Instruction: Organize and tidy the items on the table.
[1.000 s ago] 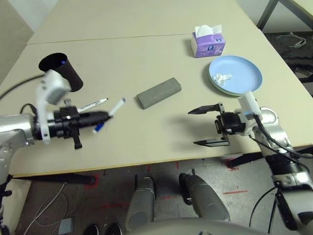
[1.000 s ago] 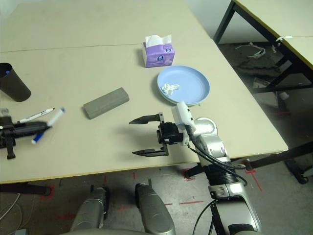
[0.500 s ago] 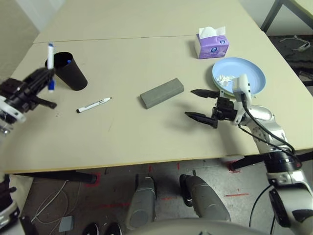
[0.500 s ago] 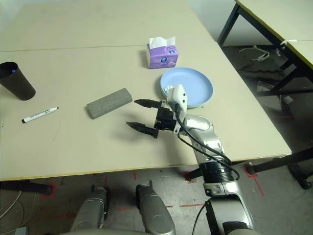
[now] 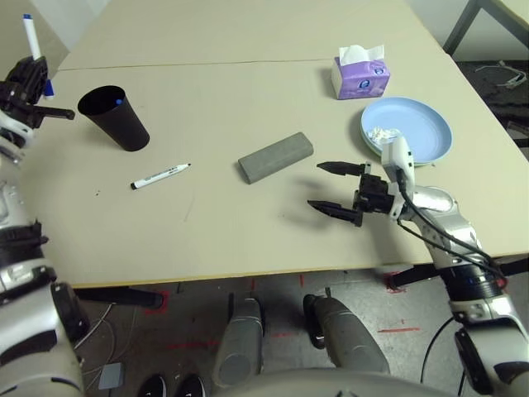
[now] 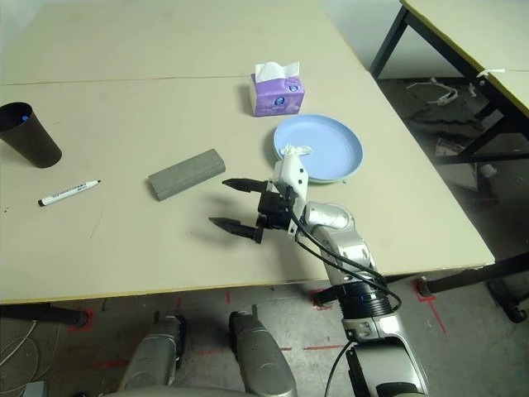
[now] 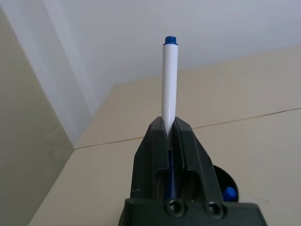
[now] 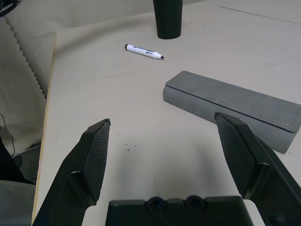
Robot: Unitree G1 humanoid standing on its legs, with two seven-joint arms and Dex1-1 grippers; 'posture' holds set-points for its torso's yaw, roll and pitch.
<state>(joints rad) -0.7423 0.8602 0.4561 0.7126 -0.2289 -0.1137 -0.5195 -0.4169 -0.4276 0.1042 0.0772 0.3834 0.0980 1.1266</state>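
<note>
Blue-capped marker (image 7: 168, 84) pinched (left fingers (image 7: 157, 146)) beyond table's (image 5: 248, 240) left edge.

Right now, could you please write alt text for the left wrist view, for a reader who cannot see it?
The left end effector is shut on a white marker that sticks up past its fingertips, blue tip at the far end. Beyond it lies the beige table with a seam across it, and beside the fingers shows the rim of a black cup holding something blue.
</note>
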